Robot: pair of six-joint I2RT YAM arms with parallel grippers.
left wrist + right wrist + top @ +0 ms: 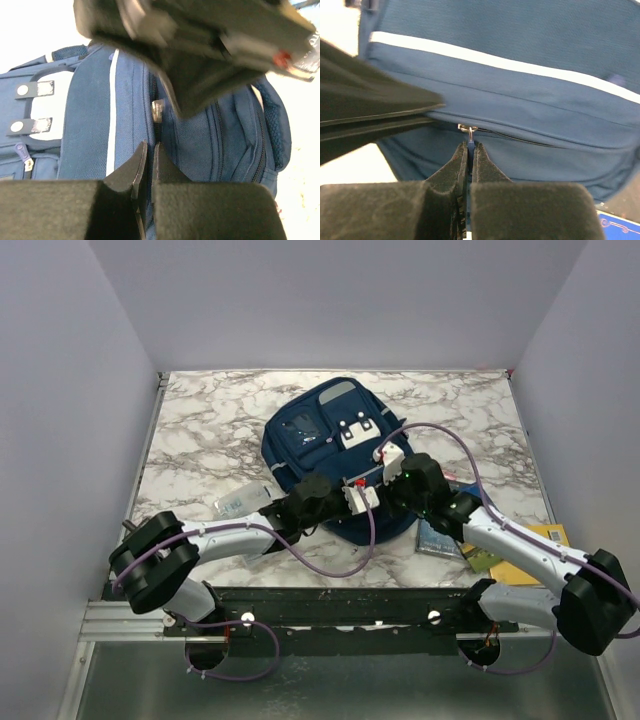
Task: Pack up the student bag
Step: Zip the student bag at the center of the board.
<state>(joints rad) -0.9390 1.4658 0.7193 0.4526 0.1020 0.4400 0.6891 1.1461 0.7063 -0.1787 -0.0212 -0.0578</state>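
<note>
The student bag (320,435), navy with a white stripe, lies in the middle of the marble table (200,430). Both grippers meet at its near edge. My right gripper (470,148) is shut on the blue pull tab of a zipper, whose metal slider (468,129) sits just past the fingertips; in the top view the right gripper (380,468) is over the bag's lower right. My left gripper (149,148) is shut, pinching the bag's fabric along the zipper seam below the slider (158,109). From above, the left gripper (368,490) is close beside the right one.
A small clear plastic box (240,502) lies left of the bag, by my left arm. Books lie right of the bag: a blue one (438,536), a green one (482,558) and a yellow one (548,534). Plain walls close in the table.
</note>
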